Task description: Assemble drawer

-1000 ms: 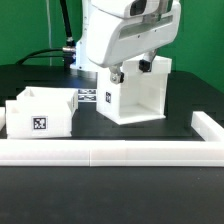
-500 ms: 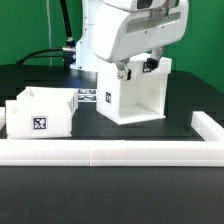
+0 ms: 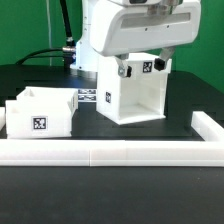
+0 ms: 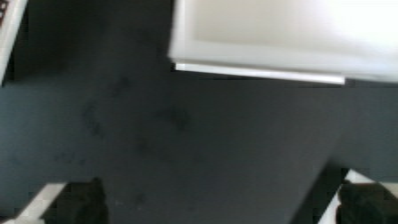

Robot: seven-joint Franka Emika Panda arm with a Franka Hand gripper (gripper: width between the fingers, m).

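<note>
The tall white boxy housing (image 3: 135, 100) stands upright mid-table, its open side toward the exterior camera, with a square tag near its top. One small white tray (image 3: 40, 115) with a tag on its front sits at the exterior view's left, apart from the housing. A second tray shows just behind the tagged one. My gripper (image 3: 141, 70) hangs beside the housing's top, open and empty. In the wrist view my dark fingertips (image 4: 71, 200) stand wide apart over the black table, and the housing's white top (image 4: 285, 35) lies beyond them.
A long low white rail (image 3: 100, 152) runs along the table's front and turns up at the exterior view's right (image 3: 210, 128). The marker board (image 3: 88, 97) lies flat between tray and housing. Black cables and the arm's base are behind.
My gripper has moved a little to the exterior view's right, still beside the housing's top. The housing and the tray have not moved.
</note>
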